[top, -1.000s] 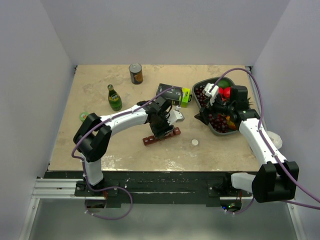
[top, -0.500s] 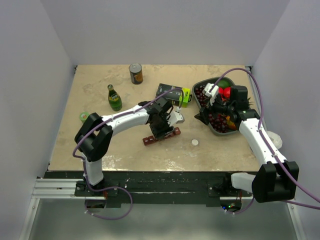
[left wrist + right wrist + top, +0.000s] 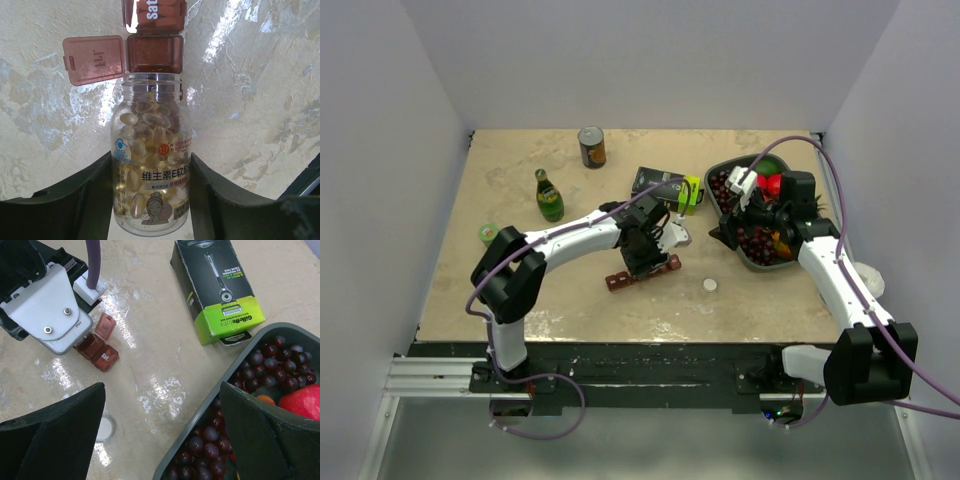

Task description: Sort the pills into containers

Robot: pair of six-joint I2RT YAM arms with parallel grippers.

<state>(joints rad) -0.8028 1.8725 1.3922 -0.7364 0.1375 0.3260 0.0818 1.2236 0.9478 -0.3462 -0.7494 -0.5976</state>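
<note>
Beige marbled desk [image 3: 538, 329], white walls on three sides.

- Nearest, at 4 o'clock from the strip: a small white disc [image 3: 709, 285], judged to be the bottle's cap. No writing can be made out on it.
- Desk centre: the containers [image 3: 642, 272], a dark red strip, lie flat. One compartment [image 3: 155, 53] is uncovered, its lid [image 3: 94, 58] swung out to 11 o'clock.
- The left fingers [image 3: 80, 200] are clamped narrowly on a clear pill bottle [image 3: 152, 150], uncapped and nearly full. Its mouth is aimed at the uncovered compartment. Contact cannot be told.
- The right fingers [image 3: 60, 435] are spread wide with nothing held, hovering at the fruit tray [image 3: 252, 340], at 3 o'clock from the strip.

Risks, as judged:
- The mouth looks wider than the compartment, so a steep tip could send capsules over the walls onto the desk.
- The strip looks light and could be shoved by the bottle.
- The hinged lid could be knocked shut.

Writing:
- "Fri" is read on the open lid, and "Sat" on the next, closed lid [image 3: 155, 12].
- "维生素E软胶囊" is read on the bottle label.
- "GilletteLabs" is read on the black-and-green box [image 3: 220, 290], at 1 o'clock.
</note>
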